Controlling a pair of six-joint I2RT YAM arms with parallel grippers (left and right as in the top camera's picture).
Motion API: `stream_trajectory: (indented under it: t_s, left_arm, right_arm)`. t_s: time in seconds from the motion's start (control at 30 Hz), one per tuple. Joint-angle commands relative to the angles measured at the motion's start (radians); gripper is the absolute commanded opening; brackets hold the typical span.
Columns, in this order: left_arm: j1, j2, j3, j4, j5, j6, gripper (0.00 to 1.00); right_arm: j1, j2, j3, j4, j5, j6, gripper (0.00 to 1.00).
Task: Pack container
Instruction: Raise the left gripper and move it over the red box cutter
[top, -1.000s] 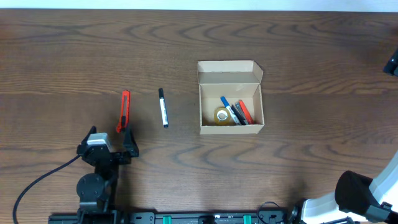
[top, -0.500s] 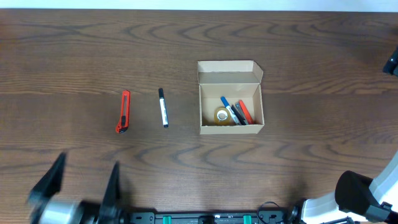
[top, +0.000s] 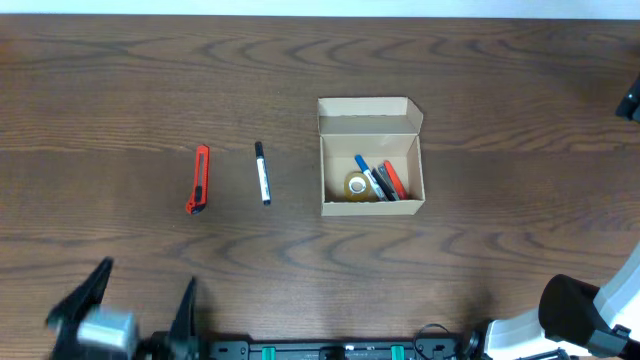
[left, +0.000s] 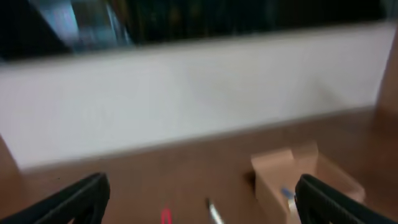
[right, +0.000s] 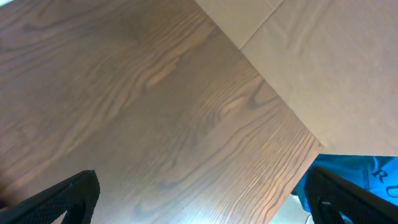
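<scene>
The tan cardboard container (top: 371, 156) stands open at the table's middle, flap lid up at the back; inside lie a tape roll (top: 356, 185) and several pens (top: 381, 179). It shows blurred in the left wrist view (left: 298, 177). A red utility knife (top: 199, 178) and a black-and-white marker (top: 262, 173) lie on the table left of it. My left gripper (top: 135, 312) is open and empty at the front left edge, blurred, well short of the knife. My right gripper (right: 202, 199) is open and empty over bare wood at the table's corner.
The right arm's base (top: 580, 310) sits at the front right corner. A dark object (top: 630, 100) is at the far right edge. The right wrist view shows the table edge (right: 298, 124), tan floor and a blue thing (right: 360, 177) beyond it.
My left gripper has pulled back from beside the red knife to the table's front left edge and stayed wide open. The knife, marker and container have not moved.
</scene>
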Motion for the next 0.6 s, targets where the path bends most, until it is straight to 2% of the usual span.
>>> stream_trajectory:
  t_s: [0.0,0.17,0.27,0.47,0.57]
  left_arm:
    - [0.004,0.248,0.139,-0.117,-0.005,0.051,0.95]
    - [0.001,0.613,0.412,-0.398,-0.241,0.054,0.95]
    - [-0.011,0.742,0.468,-0.409,-0.233,0.032,0.95]
    - [-0.011,0.923,0.457,-0.407,-0.251,0.028,0.95]
    - [-0.011,0.986,0.431,-0.403,-0.293,-0.019,0.95]
  right_arm:
    - [-0.005,-0.008,0.012,-0.002,0.01,0.019,0.99]
    - [-0.005,-0.008,0.012,-0.002,0.01,0.019,0.99]
    - [-0.005,-0.008,0.012,-0.002,0.01,0.019,0.99]
    - [-0.005,-0.008,0.012,-0.002,0.01,0.019,0.99]
    - [-0.005,-0.008,0.012,-0.002,0.01,0.019,0.99]
